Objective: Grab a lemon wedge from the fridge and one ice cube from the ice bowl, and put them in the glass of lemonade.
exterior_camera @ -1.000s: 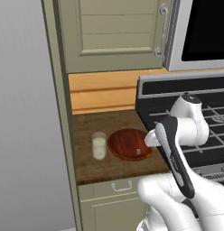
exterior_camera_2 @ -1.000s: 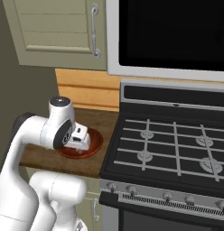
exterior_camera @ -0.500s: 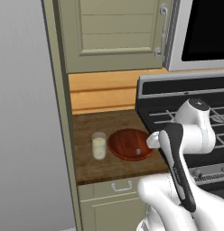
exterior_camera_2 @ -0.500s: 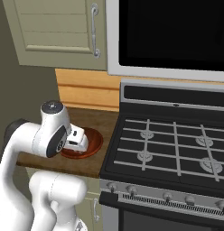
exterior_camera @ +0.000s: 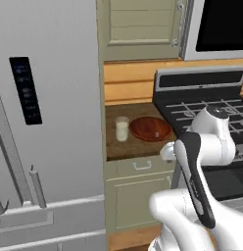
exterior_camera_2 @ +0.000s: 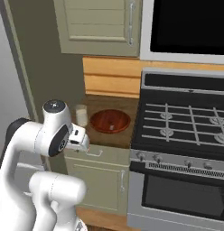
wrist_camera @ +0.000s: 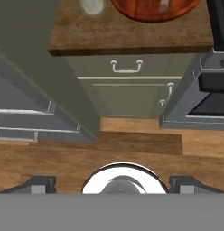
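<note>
Two things are set on the brown wooden counter [exterior_camera: 133,147]: the small clear glass of lemonade [exterior_camera: 122,129], filled with pale liquid, and just beside it the round, shallow, reddish-brown ice bowl [exterior_camera: 150,128]. The tall, smooth, silver-grey fridge [exterior_camera: 55,122] is seen to the left, with its doors shut. The gripper [wrist_camera: 112,182] is held wide open with nothing in it, low in front of the cabinet and well apart from the glass and bowl.

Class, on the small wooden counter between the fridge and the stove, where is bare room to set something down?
Bare patches: the counter's front strip, before the glass and bowl, and the back strip by the wall. The middle is crowded: glass and bowl nearly span it from fridge to stove.
</note>
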